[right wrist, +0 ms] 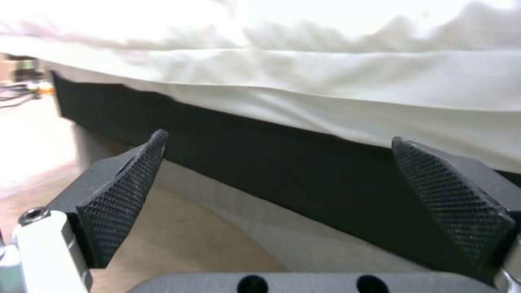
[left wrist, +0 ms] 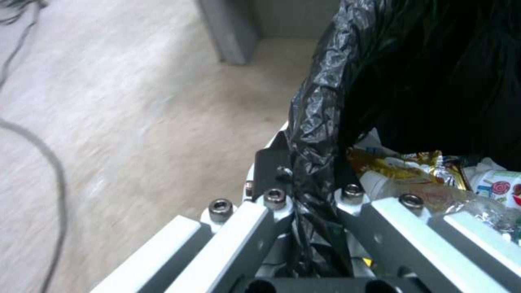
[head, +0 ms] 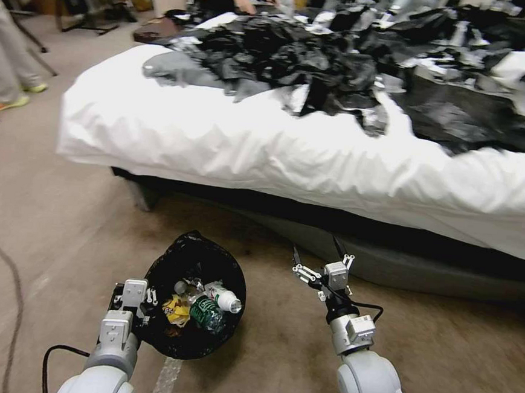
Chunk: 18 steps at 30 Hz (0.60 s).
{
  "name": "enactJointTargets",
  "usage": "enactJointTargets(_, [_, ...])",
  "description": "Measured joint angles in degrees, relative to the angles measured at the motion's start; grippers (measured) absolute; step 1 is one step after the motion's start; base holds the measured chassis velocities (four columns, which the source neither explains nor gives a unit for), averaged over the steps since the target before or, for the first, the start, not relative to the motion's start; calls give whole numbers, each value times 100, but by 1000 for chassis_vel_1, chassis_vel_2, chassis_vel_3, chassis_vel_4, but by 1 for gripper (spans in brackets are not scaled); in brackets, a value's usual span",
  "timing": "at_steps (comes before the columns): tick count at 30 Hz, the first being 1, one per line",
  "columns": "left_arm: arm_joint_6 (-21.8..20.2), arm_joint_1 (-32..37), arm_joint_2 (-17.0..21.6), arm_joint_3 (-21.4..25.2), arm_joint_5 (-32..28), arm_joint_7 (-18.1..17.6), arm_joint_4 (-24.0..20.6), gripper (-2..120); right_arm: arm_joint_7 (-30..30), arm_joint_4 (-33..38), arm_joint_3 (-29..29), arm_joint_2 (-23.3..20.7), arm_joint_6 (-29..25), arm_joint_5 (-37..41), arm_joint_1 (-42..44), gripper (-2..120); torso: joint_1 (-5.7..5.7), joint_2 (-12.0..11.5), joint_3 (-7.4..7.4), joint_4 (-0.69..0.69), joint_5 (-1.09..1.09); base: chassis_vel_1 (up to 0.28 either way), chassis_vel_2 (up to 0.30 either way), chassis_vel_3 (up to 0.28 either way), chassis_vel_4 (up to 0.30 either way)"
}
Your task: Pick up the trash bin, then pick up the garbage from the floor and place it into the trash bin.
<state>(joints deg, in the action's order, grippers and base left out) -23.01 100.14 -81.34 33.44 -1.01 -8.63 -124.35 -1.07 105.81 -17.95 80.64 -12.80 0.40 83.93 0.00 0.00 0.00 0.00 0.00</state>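
Beige floor ran beside a bed. My left gripper pinched the bin by its bag-covered rim, litter inside; the slick liner could slip. My right gripper hung wide, empty.

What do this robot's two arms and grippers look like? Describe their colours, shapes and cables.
Both arms are rounded, pale grey and silver. The left gripper has a boxy silver-white frame with hex bolts. The right gripper has black wedge-shaped fingers with cross-hatched pads. A thin black cable loops beside each arm.
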Motion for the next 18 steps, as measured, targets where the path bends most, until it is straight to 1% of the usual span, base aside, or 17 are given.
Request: enactJointTargets(18, [-5,-38,30,15,-19,5,21,0,1,-13,32,0,61,-5,-39,100,0,0,0,-1,0,127,125,125,124])
